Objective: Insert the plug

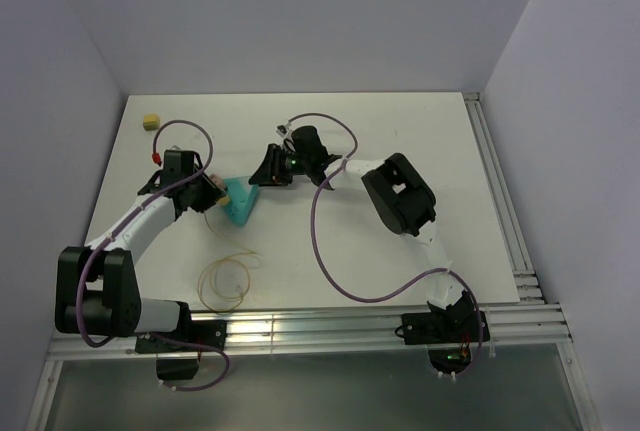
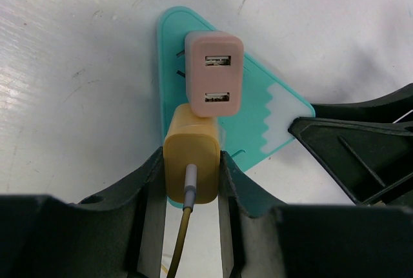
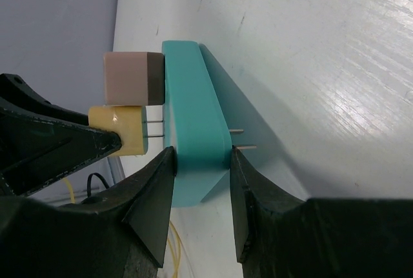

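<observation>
- My left gripper [image 2: 191, 165] is clamped narrow on the plug [image 2: 191, 146], with 1 finger [image 2: 147, 191] on each flat side. The cable [image 2: 183, 226] runs back between them.
- The plug sits right against the lower edge of the pink adapter [image 2: 214, 75] and faces the block [image 2: 284, 120].
- From the right wrist, the plug looks only part way in. Its 2 pins [image 3: 155, 137] show bare in the gap between its body and the block face, while the adapter lies flush.
- My right gripper [image 3: 201, 158] pinches the block across its thickness near 1 end. I cannot tell whether the block also rests on the table [image 3: 322, 65].
- 2 pin tips [image 3: 244, 147] poke out of the block's far face. I judge them to be the plug's, but I am not sure.
- To finish well, I'd push straight along the pins, with no twist, until the gap closes like the adapter's.
- The right grip must brace against that push. It holds the block near the end, so the block could pivot or slip.
- The plug rubs the adapter, so I'd bias a touch away from it to avoid binding.
- The right finger on the far face sits close to the pin tips, and I'd watch that they don't foul.
</observation>
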Available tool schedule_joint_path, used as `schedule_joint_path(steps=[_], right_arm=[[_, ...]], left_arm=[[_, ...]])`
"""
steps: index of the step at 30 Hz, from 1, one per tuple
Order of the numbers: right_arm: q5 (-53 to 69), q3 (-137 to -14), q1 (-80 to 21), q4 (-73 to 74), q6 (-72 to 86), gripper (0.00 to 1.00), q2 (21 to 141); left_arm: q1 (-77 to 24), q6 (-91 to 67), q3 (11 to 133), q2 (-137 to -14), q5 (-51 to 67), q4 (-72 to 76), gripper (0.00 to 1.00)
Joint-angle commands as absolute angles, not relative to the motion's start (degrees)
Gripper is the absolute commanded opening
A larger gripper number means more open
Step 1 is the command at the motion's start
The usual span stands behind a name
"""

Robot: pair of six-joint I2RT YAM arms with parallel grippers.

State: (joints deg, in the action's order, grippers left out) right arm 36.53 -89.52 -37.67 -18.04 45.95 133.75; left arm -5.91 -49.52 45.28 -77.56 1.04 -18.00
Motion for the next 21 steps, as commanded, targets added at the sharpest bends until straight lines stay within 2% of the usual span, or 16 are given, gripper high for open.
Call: schedule_joint_path(steps=[1,16,21], right_arm=[[38.67,-90.88,-38.58,-18.02,42.36,0.00,135.53],[40.34,-91.67,-38.58,-17.49,41.92,0.00,135.88],[40.60,-91.50,-38.67,-17.49,41.66,0.00,135.53]], left_arm=[[-5.80,-46.06,44.30,-76.91,0.53,-16.87,0.00],[-5.98,-43.94,42.80,-80.15,9.40,-14.33,0.00],[-6.06,-44.21,44.12,-81.04,6.07,-16.26,0.00]])
